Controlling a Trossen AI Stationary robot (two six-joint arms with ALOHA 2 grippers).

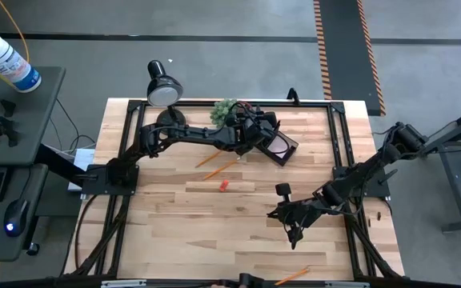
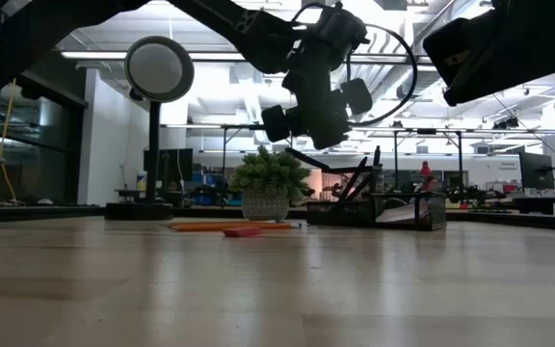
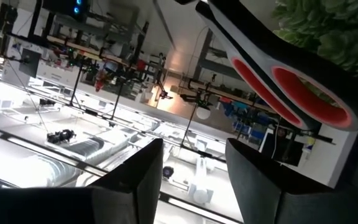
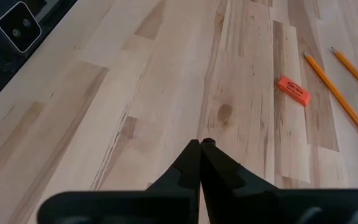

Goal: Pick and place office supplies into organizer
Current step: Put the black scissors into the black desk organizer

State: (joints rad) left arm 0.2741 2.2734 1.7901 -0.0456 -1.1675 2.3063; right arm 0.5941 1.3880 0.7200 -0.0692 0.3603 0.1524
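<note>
- Looking straight down, the high view shows the left gripper (image 1: 256, 128) reaching across the far side of the wooden table (image 1: 174, 232) to hang over the dark organizer (image 1: 281, 146), just right of the small green plant (image 1: 223, 110).
- A round-headed desk lamp (image 1: 164, 85) stands at the far left of the table.
- Two orange pencils (image 1: 218, 163) lie near the table's middle, on the near side of the left arm, with a small orange eraser (image 1: 223, 186) just nearer than them.
- A third pencil (image 1: 292, 277) lies at the near edge.
- The right gripper (image 1: 294, 230) waits low over bare wood at the near right, well apart from the organizer.
- At table height, the low view shows the left gripper (image 2: 318, 116) raised above the organizer (image 2: 374, 214), which sits far back beside the potted plant (image 2: 268, 183).
- The pencils (image 2: 229, 226) and eraser (image 2: 243, 231) lie flat in front of the plant, and the lamp (image 2: 158, 72) rises at the left.
- Whether the left fingers are parted cannot be told from this view.
- From the left wrist, the two dark fingers (image 3: 145, 180) stand apart with nothing between them, so the jaws are open.
- Beyond them the scissors (image 3: 291, 87) show their looped red-lined handles beside the plant's leaves (image 3: 334, 31).
- From the right wrist, the fingers (image 4: 191, 165) are pressed together, closed on nothing, over bare planks.
- The eraser (image 4: 293, 90) and two pencils (image 4: 340, 96) lie farther off on the wood.
</note>
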